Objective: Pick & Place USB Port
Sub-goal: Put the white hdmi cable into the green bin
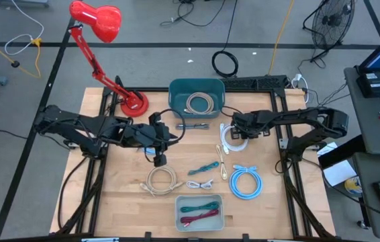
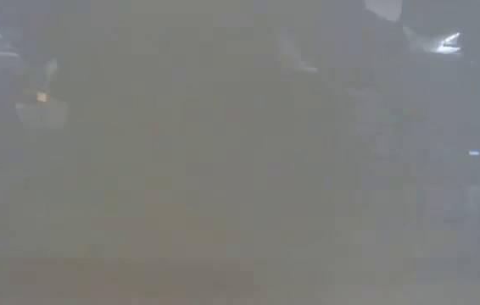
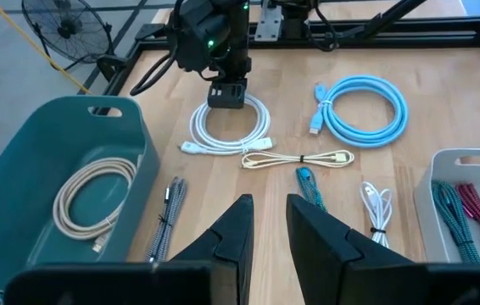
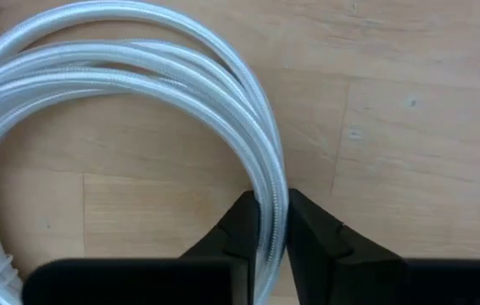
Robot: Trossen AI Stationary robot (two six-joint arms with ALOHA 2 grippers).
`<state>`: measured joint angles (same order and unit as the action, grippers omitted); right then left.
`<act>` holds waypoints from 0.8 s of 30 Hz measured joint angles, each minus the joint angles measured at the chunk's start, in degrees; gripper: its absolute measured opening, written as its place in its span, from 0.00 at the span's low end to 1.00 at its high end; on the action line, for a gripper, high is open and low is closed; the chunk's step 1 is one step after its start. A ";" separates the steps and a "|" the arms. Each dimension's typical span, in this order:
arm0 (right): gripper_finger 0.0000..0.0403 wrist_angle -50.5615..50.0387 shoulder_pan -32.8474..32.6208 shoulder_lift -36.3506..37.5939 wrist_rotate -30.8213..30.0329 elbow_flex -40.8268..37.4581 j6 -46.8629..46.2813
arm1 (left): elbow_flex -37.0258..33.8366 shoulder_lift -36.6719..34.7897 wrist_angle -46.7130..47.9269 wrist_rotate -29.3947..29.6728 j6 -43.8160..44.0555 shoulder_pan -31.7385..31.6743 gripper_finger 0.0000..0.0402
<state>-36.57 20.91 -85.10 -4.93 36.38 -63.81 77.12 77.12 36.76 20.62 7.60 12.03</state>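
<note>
The coiled white round-sheathed USB cable (image 4: 138, 93) lies flat on the wooden counter (image 4: 410, 127), just in front of the teal plastic bin (image 1: 197, 94). It should be light, limp and smooth, so a pinch across the bundled strands suits it best. The right hand (image 4: 271, 224) is clenched on the coil's edge strands. The coil has no marked long axis; its connector ends point opposite ways, one toward the bin and one away from it. The left hand (image 3: 268, 229), empty and slightly parted, hovers mid-counter.
</note>
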 joint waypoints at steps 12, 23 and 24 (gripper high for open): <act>0.08 1.71 0.00 8.97 0.42 -0.01 -2.31 | 0.00 0.00 0.04 0.44 -0.30 0.00 0.19; 0.08 -0.03 -0.13 18.76 2.89 0.30 -2.97 | 0.00 0.00 -0.05 0.46 -0.70 -1.20 0.19; 0.07 -0.07 -0.17 19.62 2.65 0.64 -2.95 | 0.00 0.00 -0.05 0.46 -0.72 -1.20 0.19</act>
<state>-36.64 20.74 -65.49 -2.28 37.02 -66.76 77.12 77.12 36.71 21.08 6.87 10.83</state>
